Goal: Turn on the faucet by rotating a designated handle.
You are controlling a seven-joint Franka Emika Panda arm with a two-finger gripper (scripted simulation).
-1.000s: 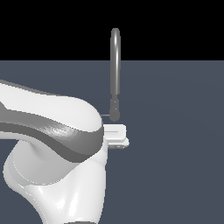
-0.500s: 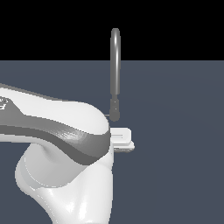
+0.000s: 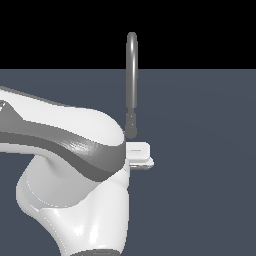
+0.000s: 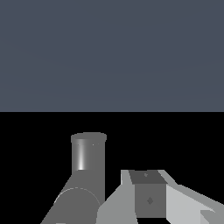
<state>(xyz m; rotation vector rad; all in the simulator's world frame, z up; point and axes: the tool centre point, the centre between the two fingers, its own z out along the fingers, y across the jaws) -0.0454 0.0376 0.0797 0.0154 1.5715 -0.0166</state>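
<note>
In the exterior view, most of the exterior view's left is filled by the robot arm [image 3: 65,165] — smooth, glossy white shells with a dark grey band, bulbous at the joints and cut off by the frame edges. Just past its curve, a small pale, flat-sided block [image 3: 138,155] with rounded corners is seen jutting out; whether it belongs to the pincer cannot be told. The faucet [image 3: 131,75] is seen rising behind it, a slim glossy grey tube arched at the top, ending in a darker knobbed base partly hidden by the arm. The handle cannot be made out. In the wrist view, a grey cylinder with a bright sheen [image 4: 88,162] stands beside angular grey faceted parts [image 4: 148,197] — the pincer's opening cannot be judged.
</note>
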